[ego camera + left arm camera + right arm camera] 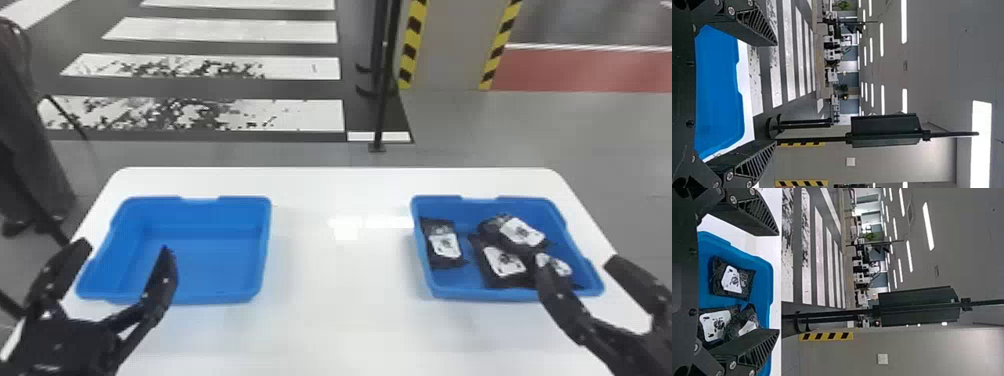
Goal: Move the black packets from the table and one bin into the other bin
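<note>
Plainly, the white surface (340,320) is the biggest thing here, stretching across the lower half of the head view. Two blue bins stand on it well apart: the left bin (205,216) in the lower left of the frame, the right bin (465,292) in the lower right.

Next in size come the claws. The left claw (125,246) is at the lower left, its fingers spread wide with nothing between them, the inner one showing against the left bin. The right claw (577,259) is at the lower right, spread as well and gripping nothing; its inner finger overlaps the near part of the right bin, but it touches nothing in there.

Smallest are the black packets, and the four I can make out all lie in the right bin. A lone packet (445,247) is by its left wall; an upper packet (520,232), a middle packet (502,262) and a part-hidden packet (560,265) crowd together to the right.

With every visible packet gathered there, I'd judge the moving finished, if the right bin is the goal. The right claw is already clear, high above the packets and the rim.
</note>
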`<state>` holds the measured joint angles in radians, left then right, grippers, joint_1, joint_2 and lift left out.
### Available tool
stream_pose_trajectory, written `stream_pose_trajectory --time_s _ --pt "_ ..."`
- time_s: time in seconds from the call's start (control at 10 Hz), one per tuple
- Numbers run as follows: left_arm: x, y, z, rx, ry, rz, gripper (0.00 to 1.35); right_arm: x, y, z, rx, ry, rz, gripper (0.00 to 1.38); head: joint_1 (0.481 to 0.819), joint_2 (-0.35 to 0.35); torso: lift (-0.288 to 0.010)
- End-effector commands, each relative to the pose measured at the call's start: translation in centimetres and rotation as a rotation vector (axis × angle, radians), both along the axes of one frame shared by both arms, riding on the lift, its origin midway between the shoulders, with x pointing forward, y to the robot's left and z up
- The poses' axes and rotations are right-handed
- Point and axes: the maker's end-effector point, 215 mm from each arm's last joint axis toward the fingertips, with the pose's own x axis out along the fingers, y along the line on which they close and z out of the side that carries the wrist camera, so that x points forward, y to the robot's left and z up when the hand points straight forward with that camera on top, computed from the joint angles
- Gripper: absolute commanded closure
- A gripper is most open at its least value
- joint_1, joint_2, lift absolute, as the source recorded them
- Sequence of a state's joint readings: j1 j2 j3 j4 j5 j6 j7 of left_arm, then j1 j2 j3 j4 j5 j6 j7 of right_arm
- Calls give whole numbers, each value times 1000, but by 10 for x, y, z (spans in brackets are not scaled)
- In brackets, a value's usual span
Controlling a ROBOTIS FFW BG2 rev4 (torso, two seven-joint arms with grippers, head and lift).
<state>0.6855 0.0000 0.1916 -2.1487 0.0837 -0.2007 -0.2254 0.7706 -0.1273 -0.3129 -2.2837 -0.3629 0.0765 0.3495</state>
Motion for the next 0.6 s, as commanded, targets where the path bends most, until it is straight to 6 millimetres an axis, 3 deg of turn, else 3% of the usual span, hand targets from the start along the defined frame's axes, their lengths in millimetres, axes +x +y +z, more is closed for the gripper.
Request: stream_pose_trajectory --time_s 0.0,0.5 --pt "0 0 0 -2 -1 1 154 1 1 1 1 -3 2 151 695 -29 -110" --pt "0 -1 0 -4 1 0 154 2 3 1 -2 -4 7 150 695 -27 -110"
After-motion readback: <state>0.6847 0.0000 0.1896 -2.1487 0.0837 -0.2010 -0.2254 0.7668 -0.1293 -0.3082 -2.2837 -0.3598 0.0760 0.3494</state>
